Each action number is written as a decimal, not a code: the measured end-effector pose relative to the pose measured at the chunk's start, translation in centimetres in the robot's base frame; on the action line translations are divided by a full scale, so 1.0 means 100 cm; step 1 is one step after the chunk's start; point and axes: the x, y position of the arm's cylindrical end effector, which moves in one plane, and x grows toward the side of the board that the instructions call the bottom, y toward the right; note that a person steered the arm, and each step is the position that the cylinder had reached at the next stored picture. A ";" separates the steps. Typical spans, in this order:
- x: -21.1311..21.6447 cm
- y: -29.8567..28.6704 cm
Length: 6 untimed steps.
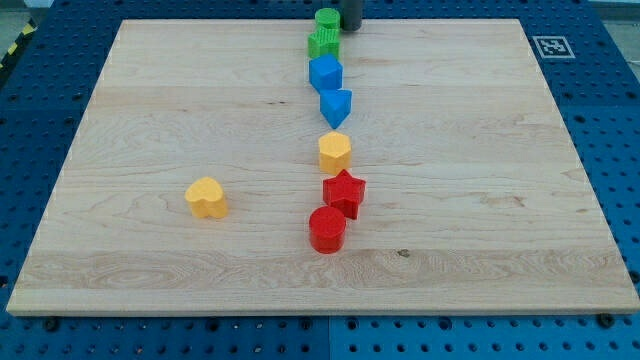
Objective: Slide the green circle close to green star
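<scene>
Since the rod comes in at the view's top edge, just right of the green circle (327, 18), the whole move turns on that small sideways offset: the circle lies directly to the left of my tip (351, 27), close enough that the two look to be touching or nearly so, though I cannot tell which. There are no jaws to describe; the rod holds nothing and only pushes.

Below and left of my tip, right under the circle, sits the green star (323, 43). Circle and star seem to be already in contact, or a hair apart, at the far edge of the board (150, 150). By my judgement the task is close to done, and any further push should be slight and aimed toward the view's bottom rather than left, or the circle would slide past the star.

Further down from my tip the line runs on: blue cube (325, 73), a blue block (336, 105) of wedge-like shape, a yellow hexagon (335, 152), red star (345, 192), red circle (327, 229). A yellow heart (207, 198) lies well off to the lower left.

Most of the rod is cut off by the frame, so only a dark stub shows, and its very end is hard to separate from the board's rim. The circle's base is partly masked by the star in front of it.
</scene>
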 end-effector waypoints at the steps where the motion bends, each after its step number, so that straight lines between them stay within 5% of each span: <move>1: 0.000 -0.005; 4: 0.019 0.014; 6: 0.179 0.026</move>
